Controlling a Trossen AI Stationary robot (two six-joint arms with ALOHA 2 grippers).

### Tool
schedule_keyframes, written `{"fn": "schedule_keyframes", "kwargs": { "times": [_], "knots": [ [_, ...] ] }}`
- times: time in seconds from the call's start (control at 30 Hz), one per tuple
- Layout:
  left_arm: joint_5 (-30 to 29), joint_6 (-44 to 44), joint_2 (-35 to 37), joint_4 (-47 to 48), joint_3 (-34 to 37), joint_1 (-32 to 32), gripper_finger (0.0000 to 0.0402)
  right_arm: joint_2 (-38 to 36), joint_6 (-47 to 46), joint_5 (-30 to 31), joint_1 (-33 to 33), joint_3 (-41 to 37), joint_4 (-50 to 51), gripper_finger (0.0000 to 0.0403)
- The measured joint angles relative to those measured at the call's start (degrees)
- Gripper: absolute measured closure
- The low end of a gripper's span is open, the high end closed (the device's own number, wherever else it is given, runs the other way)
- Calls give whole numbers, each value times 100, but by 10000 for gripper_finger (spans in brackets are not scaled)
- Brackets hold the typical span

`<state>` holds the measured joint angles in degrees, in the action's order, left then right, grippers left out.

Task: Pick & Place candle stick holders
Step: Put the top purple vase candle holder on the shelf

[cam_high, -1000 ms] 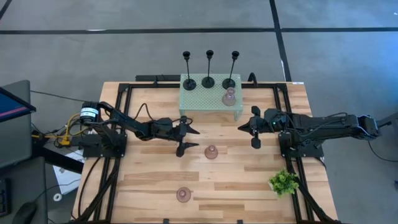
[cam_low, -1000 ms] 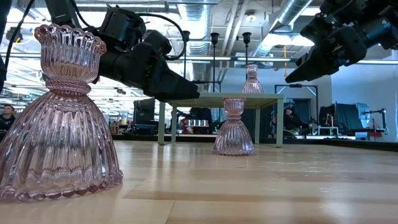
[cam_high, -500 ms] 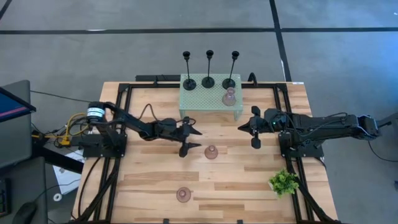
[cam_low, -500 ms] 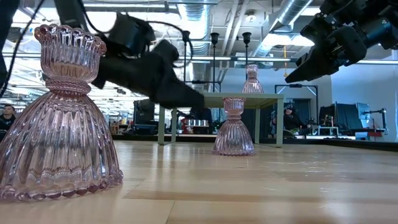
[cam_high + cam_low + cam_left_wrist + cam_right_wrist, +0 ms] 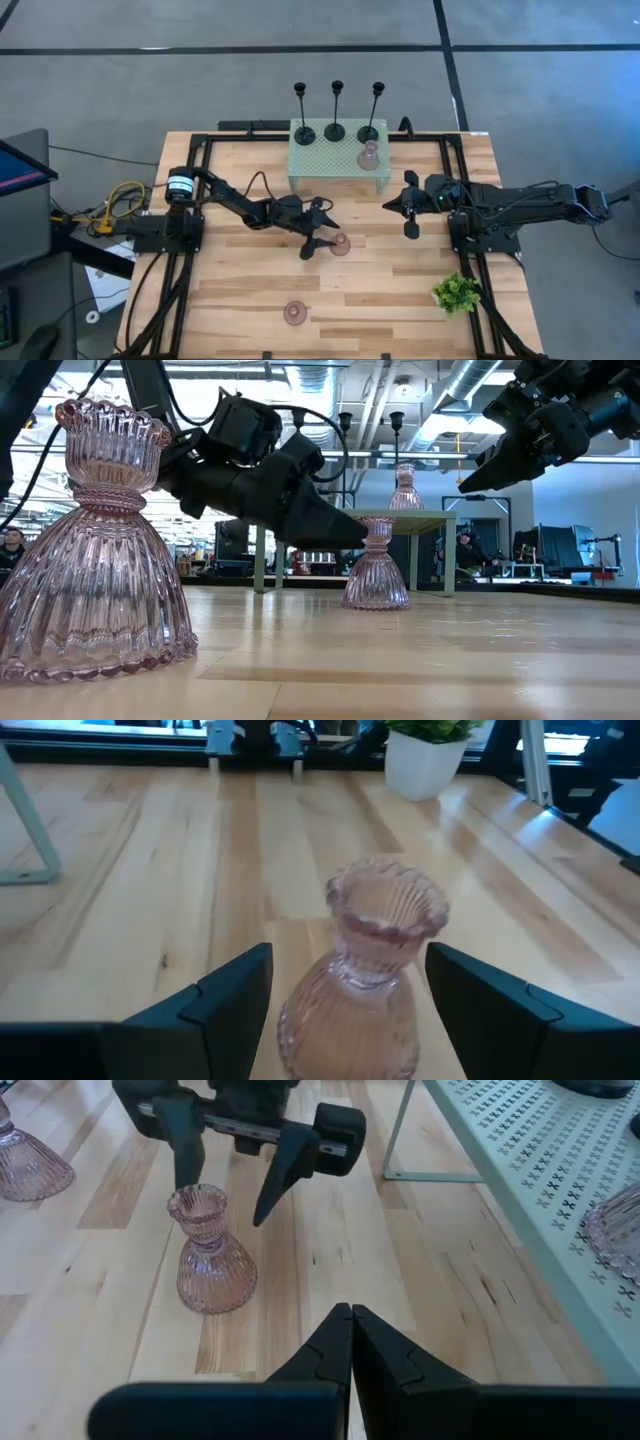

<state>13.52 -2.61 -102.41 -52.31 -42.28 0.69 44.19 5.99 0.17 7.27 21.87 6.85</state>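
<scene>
A pink glass candle stick holder (image 5: 365, 970) stands upright on its base in the middle of the table (image 5: 340, 244). My left gripper (image 5: 322, 236) is open and level. Its fingers stand just short of the holder's neck and touch nothing. A second pink holder (image 5: 295, 313) stands near the front edge, and a third (image 5: 368, 157) on the mint-green shelf (image 5: 330, 165). Three black holders (image 5: 335, 128) stand in a row along the shelf's far side. My right gripper (image 5: 350, 1335) hangs shut above the table's right part.
A small green plant (image 5: 457, 293) in a white pot stands at the near right. Black frame rails (image 5: 190, 250) run along both sides of the table. Bare wood lies between the middle holder and the front one.
My left gripper has gone toward the table's right edge and a little toward the near edge, sinking slightly, until its open fingers stand just short of the middle pink holder. The holder has kept its place.
</scene>
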Motion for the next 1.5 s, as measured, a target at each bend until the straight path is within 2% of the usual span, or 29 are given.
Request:
{"fn": "schedule_keyframes", "kwargs": {
  "times": [0.2, 0.63, 0.87, 1.03, 1.33, 1.5],
  "knots": [
    [-7, 13, 79, -53, -9, -112, 137, 2, -1, 0, 2, 0, 0, 403],
    [32, 58, -444, -88, -552, -124, 137, 2, 1, 2, 2, 0, -16, 403],
    [30, 139, -452, -70, -546, -122, 139, 2, 1, 4, 2, 0, 2, 403],
    [31, 162, -450, -70, -546, -122, 167, 1, 1, 6, 2, 0, 2, 403],
    [25, 312, -443, -77, -546, -120, 257, 2, 1, 8, 2, 0, 2, 403],
    [25, 600, -393, -26, -546, -122, 257, 2, 1, 10, 2, 0, 3, 403]
  ]
}}
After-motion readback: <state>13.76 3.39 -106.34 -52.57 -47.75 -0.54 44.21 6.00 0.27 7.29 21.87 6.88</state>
